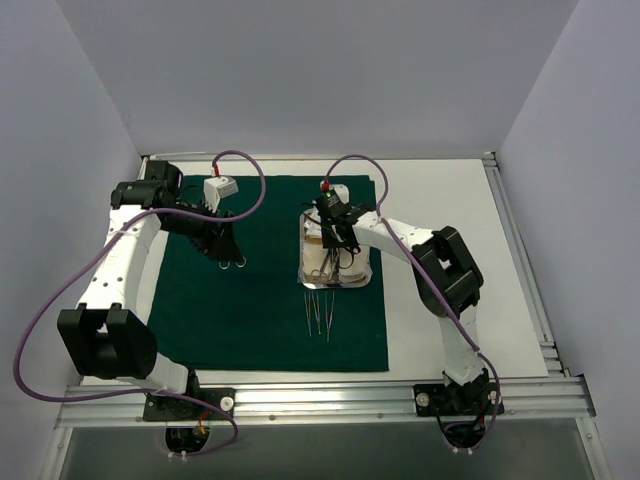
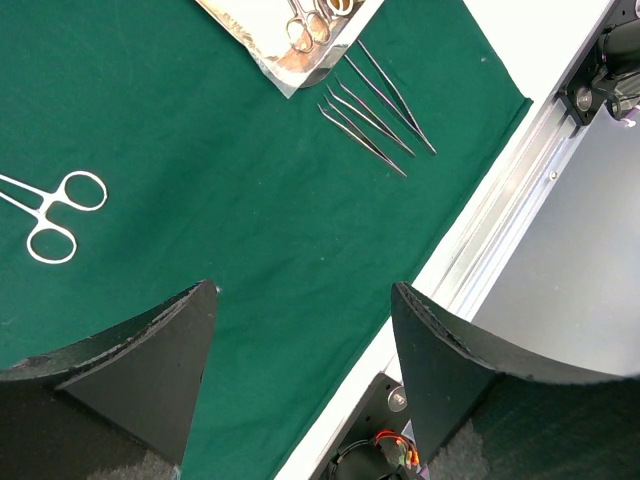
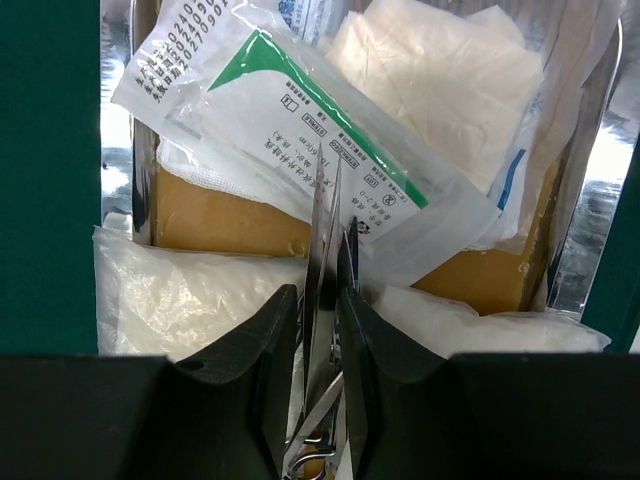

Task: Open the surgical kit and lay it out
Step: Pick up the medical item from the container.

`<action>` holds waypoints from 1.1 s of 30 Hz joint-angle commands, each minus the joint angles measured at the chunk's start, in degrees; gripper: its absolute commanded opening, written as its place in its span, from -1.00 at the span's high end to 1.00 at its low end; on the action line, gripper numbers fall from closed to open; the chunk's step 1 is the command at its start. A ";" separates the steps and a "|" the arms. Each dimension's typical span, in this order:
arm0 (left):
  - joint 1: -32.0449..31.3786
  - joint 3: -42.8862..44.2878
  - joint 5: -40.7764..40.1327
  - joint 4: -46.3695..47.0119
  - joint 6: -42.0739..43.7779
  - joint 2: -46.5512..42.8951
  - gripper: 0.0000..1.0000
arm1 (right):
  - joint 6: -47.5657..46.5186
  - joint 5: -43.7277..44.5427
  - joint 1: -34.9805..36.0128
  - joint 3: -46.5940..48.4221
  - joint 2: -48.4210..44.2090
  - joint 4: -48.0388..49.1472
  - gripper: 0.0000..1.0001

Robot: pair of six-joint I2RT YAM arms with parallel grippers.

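While the right jaws are still part open around slim instruments in the tray (image 3: 575, 200), the left jaws gape empty above the green drape (image 2: 230, 220), near a clamp (image 2: 55, 210).

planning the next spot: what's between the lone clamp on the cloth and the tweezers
Nothing but bare green cloth from clamp to tweezers, clear in the left wrist view.
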 commanded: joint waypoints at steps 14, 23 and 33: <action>0.42 1.08 1.46 -0.75 1.55 -0.87 -0.58 | -1.75 -2.50 -0.56 -0.35 0.99 1.65 0.78; 0.42 1.08 1.63 -0.66 1.55 -0.96 -0.58 | -2.01 -3.72 -0.91 -0.88 2.39 2.35 0.61; 0.42 0.82 1.81 -0.66 1.63 -0.87 -0.58 | -1.83 -4.08 -0.83 0.52 -0.77 2.70 0.86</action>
